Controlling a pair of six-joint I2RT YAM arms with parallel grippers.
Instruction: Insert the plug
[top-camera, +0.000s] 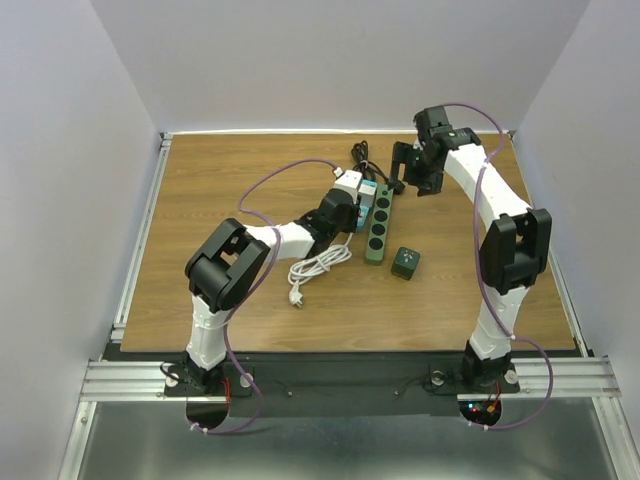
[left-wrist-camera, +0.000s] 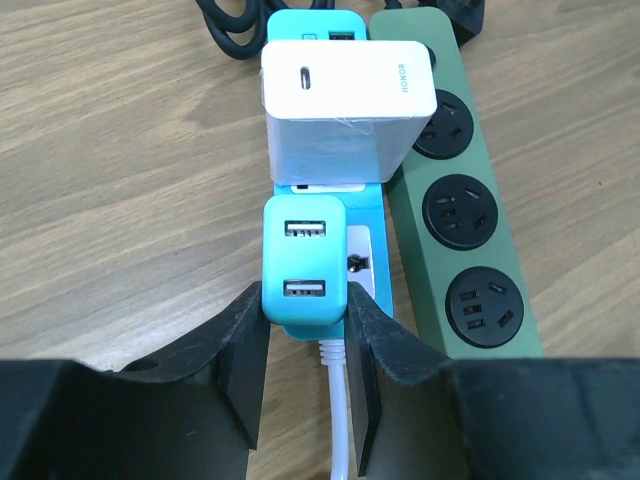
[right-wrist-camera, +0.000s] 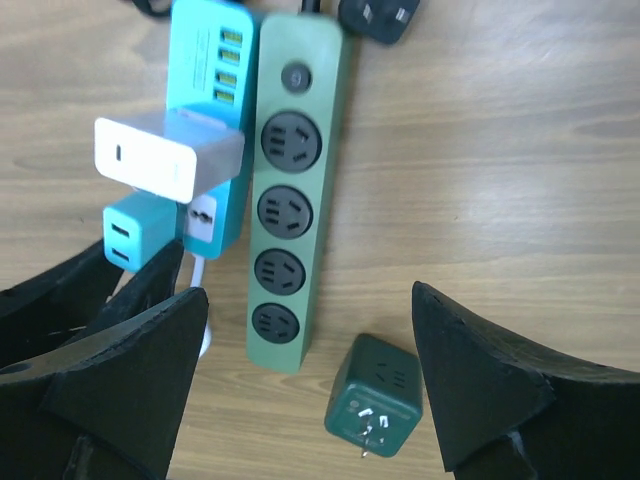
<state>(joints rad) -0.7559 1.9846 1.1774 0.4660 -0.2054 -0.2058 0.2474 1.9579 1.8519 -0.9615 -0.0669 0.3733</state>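
As L gripper (left-wrist-camera: 306, 308) clamps plug (left-wrist-camera: 304, 262), green strip's (left-wrist-camera: 507, 252) near.

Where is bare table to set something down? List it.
Free: the table left of the left arm; near-right wood before the green cube. Crowded: mid-back, where green power strip, teal strip, white charger and the left claw gripping the teal adapter bunch.

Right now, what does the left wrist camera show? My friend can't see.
The left gripper pinches a teal USB adapter over a teal power strip. A white charger sits just beyond, with a green power strip alongside.
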